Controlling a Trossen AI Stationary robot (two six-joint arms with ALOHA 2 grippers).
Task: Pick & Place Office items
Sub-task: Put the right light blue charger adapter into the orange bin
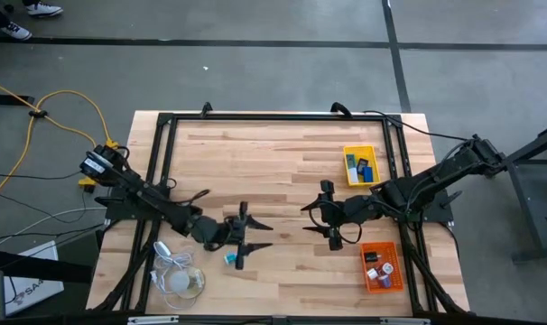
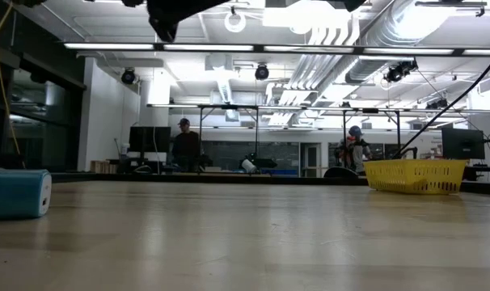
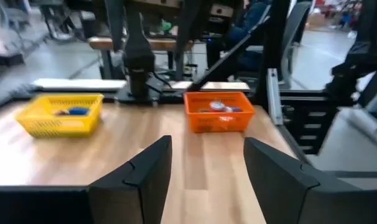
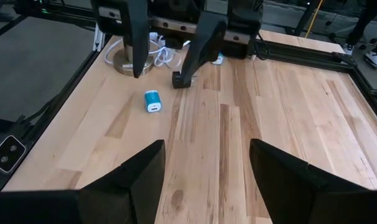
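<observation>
High view: we see both arms reaching toward the middle of the wooden table. We note the left gripper near the front left, fingers apart and holding nothing. A small teal item lies on the wood just beside that gripper's front finger; we cannot tell whether they touch. The white bulb-like thing with its coiled cord sits at the front left corner.

We note the right gripper right of centre, fingers also spread and empty, well apart from the left one. In the right wrist view we look between its own dark fingers at bare boards, with the teal item lying farther off near the left gripper.

We record a yellow tray at the back right, holding blue and dark pieces, and an orange tray at the front right, holding white, blue and black pieces. Left wrist view shows both trays, yellow and orange, ahead.

Low view: the teal item rests at the far left edge.
</observation>
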